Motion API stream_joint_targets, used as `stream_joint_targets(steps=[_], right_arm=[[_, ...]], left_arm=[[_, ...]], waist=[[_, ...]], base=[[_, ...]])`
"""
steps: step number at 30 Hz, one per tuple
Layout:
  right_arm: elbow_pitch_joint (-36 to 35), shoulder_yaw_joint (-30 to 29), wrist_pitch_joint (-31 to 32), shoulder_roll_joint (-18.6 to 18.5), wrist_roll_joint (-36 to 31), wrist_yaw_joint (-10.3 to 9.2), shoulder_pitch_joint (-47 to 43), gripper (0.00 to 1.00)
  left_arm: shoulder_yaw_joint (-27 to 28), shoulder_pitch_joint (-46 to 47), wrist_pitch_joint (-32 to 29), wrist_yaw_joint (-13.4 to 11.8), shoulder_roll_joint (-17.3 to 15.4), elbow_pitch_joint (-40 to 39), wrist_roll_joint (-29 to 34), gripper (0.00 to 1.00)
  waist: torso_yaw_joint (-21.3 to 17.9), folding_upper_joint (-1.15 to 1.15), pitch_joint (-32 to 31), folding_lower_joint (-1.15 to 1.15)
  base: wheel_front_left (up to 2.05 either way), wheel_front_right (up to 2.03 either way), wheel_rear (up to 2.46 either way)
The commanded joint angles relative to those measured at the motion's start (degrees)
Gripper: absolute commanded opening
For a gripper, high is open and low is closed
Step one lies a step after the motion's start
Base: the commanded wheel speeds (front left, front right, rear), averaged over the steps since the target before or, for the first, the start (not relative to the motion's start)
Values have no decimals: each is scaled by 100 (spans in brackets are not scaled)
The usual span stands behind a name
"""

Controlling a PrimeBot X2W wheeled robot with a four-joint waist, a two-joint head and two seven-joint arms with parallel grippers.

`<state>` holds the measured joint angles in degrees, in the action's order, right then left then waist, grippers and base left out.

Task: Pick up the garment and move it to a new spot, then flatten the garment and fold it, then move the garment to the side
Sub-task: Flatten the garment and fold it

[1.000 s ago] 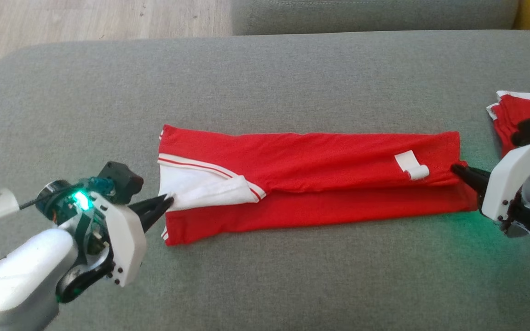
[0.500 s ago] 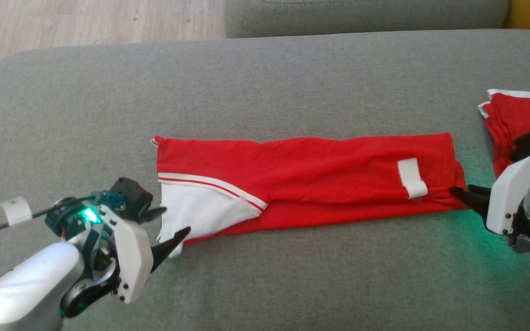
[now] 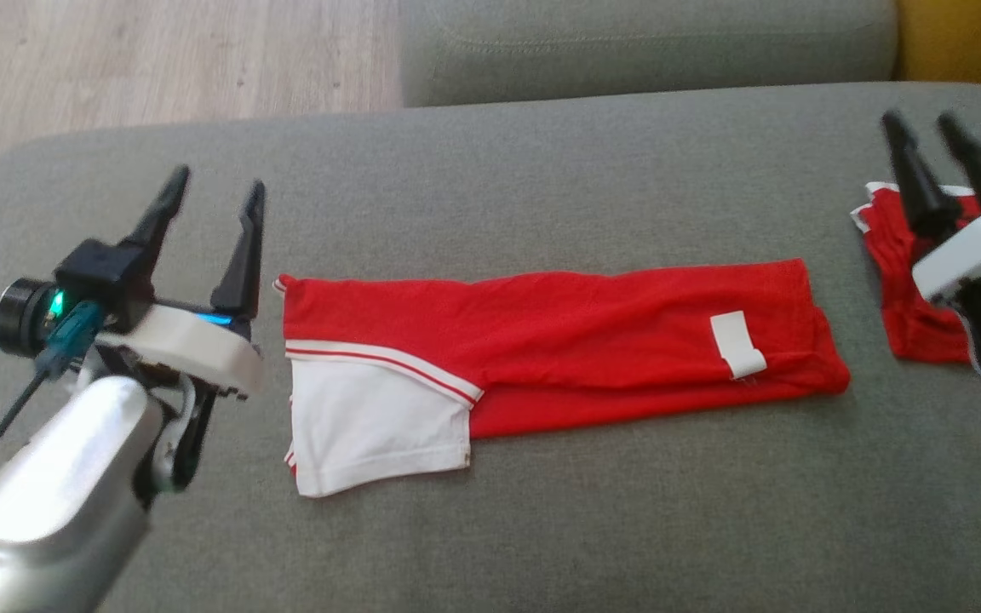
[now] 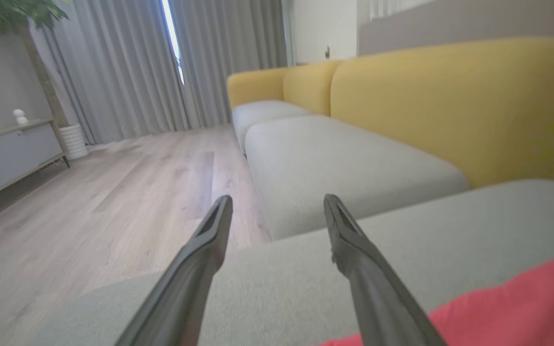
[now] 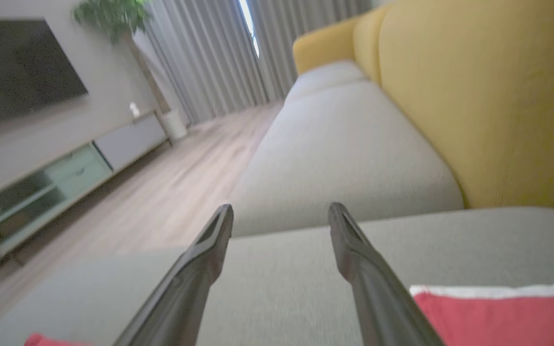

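Folded red-and-white garment (image 3: 559, 340) lying flat at centre of the grey cushion (image 3: 542, 170). At its 9 o'clock the left gripper (image 3: 218, 180), at 2 o'clock the right gripper (image 3: 920, 119); fingers spread apart, grasping nothing

Cushion (image 3: 542, 196) is seen from above by head camera; shared by both wrist cameras, held low over it, aimed at backrest (image 4: 450, 105).

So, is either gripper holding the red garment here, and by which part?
Nothing is held. The left gripper and the right gripper both stand open, fingers apart with nothing between them, and the red garment lies free on the grey cushion.
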<state>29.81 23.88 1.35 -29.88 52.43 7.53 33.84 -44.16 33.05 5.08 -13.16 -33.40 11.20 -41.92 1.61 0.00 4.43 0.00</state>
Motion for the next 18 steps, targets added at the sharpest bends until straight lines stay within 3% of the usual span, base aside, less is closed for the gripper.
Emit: stream_joint_targets(steps=[1,5,9,13,18], right_arm=[[-92,-95,-305,79,-139,-4,71,100],[15,-607,-1290,825,-687,-4,-40,100],[-71,-1128,-1594,1671,-1504,-4,-299,100],[-451,-1695,-1630,2335,-2523,-4,-821,100],[-770,-2159,-1633,2672,-3236,-4,-1627,100]], left_arm=[[377,164,225,-122,-66,-80,-51,100],[801,-253,852,-499,343,1,-225,100],[1445,-810,984,-793,737,-84,-95,100],[1979,-1384,989,-698,1199,-398,660,100],[2491,-2096,990,-381,1831,-564,1550,100]], waist=[[-20,0,-54,0],[-74,0,-140,0],[-125,0,-131,0],[-80,0,-100,0],[-20,0,-78,0]], base=[[0,0,0],[0,0,0],[0,0,0],[0,0,0],[0,0,0]])
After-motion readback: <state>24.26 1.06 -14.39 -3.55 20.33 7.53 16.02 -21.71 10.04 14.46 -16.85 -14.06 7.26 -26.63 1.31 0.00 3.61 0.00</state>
